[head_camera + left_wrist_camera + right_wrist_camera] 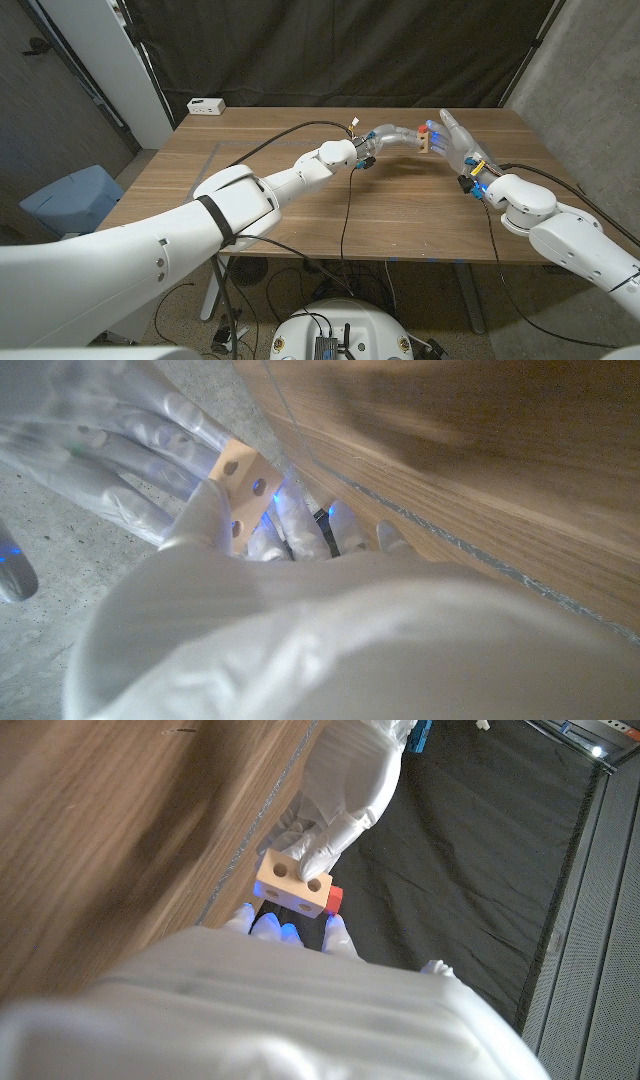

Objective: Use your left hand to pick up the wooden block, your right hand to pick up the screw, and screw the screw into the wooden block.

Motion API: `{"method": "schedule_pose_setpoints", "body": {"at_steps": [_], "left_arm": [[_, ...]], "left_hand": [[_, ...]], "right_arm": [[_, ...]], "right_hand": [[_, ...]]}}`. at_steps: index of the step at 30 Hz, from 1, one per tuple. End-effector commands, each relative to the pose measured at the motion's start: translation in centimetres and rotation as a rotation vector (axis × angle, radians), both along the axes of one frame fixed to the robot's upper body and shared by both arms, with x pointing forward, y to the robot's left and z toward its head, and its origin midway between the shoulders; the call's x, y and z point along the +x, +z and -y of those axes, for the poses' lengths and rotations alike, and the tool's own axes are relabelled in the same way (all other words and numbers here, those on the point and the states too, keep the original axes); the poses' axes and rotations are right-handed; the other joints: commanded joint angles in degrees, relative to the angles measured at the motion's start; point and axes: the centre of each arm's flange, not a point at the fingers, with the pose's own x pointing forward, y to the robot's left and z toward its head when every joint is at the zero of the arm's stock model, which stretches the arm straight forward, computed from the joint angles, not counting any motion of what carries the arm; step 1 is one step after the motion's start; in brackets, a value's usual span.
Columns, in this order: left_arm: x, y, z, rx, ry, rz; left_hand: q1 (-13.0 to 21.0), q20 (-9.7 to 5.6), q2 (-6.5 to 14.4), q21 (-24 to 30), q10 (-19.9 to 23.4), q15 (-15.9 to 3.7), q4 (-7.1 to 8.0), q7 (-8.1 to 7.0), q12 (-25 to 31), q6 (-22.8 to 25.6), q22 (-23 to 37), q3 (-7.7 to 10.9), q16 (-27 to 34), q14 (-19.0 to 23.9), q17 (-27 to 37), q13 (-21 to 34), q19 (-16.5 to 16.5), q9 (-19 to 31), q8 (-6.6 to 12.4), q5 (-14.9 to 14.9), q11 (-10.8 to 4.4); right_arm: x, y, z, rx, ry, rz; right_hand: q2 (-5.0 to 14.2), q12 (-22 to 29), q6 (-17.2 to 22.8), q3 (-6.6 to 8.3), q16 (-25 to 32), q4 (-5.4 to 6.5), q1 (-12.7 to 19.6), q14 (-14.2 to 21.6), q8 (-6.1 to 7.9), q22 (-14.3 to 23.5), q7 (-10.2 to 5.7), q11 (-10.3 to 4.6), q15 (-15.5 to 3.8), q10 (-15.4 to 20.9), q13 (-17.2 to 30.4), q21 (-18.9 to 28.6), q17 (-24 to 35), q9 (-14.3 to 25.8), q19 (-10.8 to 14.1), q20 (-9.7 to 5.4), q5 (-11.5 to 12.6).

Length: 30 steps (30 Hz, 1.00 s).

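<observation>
Left hand (392, 136): grips wooden block (425, 143) above table (300, 215). Right hand (455, 138): fingertips on red screw (335, 899) at block.

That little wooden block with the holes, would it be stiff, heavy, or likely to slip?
The pale wooden block with round holes looks rigid and probably light, since the left hand holds it aloft. Its smooth faces might slip; flat sides shouldn't roll.
</observation>
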Motion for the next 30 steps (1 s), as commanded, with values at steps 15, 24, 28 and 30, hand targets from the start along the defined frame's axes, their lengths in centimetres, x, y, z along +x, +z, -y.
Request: {"method": "schedule_pose_setpoints", "body": {"at_steps": [15,24,28,30], "left_arm": [[0.0,0.0,-0.1,-0.007,-0.007,-0.002],[0.1,-0.1,-0.1,-0.009,-0.002,-0.008],[0.1,-0.1,-0.2,-0.010,-0.004,-0.009],[0.0,-0.2,-0.2,-0.010,-0.005,-0.008]], "left_hand": [[-0.05,-0.07,0.56,0.08,0.20,-3.78,0.67,-0.48,0.15,2.00,0.26,0.69,0.10,0.41,0.12,0.09,0.30,0.14,0.62,0.47,0.10],[-0.08,-0.05,0.55,0.11,0.18,-3.76,0.67,-0.47,0.13,2.11,0.26,0.71,0.12,0.48,0.11,0.09,0.37,0.14,0.65,0.47,0.11],[-0.05,-0.03,0.54,0.11,0.14,-3.69,0.64,-0.48,0.12,2.09,0.26,0.73,0.13,0.52,0.11,0.09,0.38,0.14,0.64,0.48,0.16],[-0.05,-0.03,0.52,0.11,0.09,-3.59,0.63,-0.48,0.10,2.06,0.26,0.73,0.15,0.58,0.11,0.09,0.40,0.14,0.63,0.48,0.25]], "right_arm": [[-1.8,0.0,-0.6,-0.036,0.000,-0.013],[-2.4,-0.2,-0.8,-0.047,-0.002,-0.019],[-2.5,-0.2,-1.0,-0.051,0.004,-0.024],[-2.6,-0.2,-1.1,-0.055,0.009,-0.025]], "right_hand": [[0.37,0.11,0.35,0.02,0.30,0.33,0.35,-11.14,0.01,0.10,0.05,-0.25,-0.09,-7.43,0.15,0.30,0.12,0.02,-0.17,0.36,0.26],[0.42,0.12,0.44,0.06,0.33,0.31,0.40,-11.05,0.03,0.10,0.04,-0.15,-0.10,-7.37,0.15,0.33,0.11,0.03,-0.06,0.39,0.28],[0.45,0.14,0.45,0.08,0.31,0.30,0.43,-11.06,0.04,0.09,0.05,-0.13,-0.09,-7.28,0.15,0.34,0.11,0.03,-0.03,0.35,0.29],[0.46,0.14,0.48,0.09,0.32,0.30,0.44,-11.03,0.04,0.09,0.09,-0.12,-0.08,-7.28,0.15,0.36,0.10,0.03,0.04,0.30,0.29]]}}
